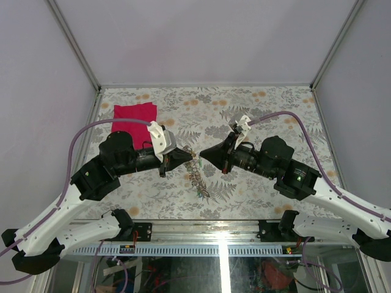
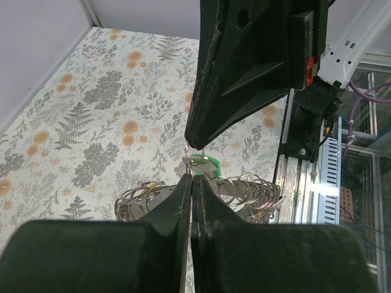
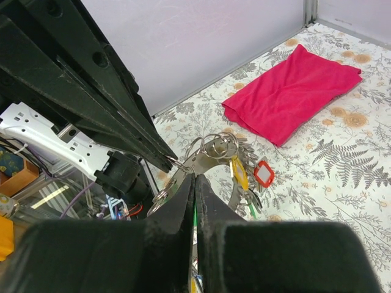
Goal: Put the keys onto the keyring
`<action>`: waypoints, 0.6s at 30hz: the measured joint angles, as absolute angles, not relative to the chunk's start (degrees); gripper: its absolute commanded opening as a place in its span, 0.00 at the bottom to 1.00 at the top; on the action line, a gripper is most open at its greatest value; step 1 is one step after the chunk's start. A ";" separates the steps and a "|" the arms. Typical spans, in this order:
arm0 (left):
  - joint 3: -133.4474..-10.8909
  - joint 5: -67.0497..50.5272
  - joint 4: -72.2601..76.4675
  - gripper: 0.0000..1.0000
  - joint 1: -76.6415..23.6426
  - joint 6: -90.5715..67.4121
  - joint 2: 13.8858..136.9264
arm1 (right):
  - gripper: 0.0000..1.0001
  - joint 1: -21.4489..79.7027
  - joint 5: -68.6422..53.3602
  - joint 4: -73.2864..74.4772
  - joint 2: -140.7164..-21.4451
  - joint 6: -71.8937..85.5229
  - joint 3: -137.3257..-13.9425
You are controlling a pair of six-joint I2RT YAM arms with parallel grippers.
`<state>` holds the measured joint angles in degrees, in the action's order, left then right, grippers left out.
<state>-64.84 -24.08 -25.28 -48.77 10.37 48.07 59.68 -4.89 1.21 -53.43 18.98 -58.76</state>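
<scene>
The grey flat keyring hangs between my two grippers above the table's middle, with several small wire rings and keys on it. My left gripper is shut on a small wire ring at the keyring's top edge. My right gripper is shut, with a strip of the green key between its jaws, pressed against the keyring. The green key's head shows just under the right gripper's tip. A yellow key and a red key dangle from the ring.
A red cloth lies flat at the back left of the flower-patterned table. Metal rails and cable trays run along the near edge. Grey walls close in the back and sides.
</scene>
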 measured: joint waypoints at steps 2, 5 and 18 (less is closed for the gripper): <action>-64.84 -24.08 -25.28 0.00 -48.77 10.37 48.05 | 0.00 59.68 -4.60 1.52 -53.43 19.07 -58.76; -64.84 -24.08 -25.28 0.00 -48.77 10.37 48.05 | 0.00 59.68 -4.47 1.56 -53.47 19.09 -58.76; -64.84 -24.08 -25.28 0.00 -48.77 10.37 48.05 | 0.00 59.70 -5.61 3.03 -55.66 19.53 -59.33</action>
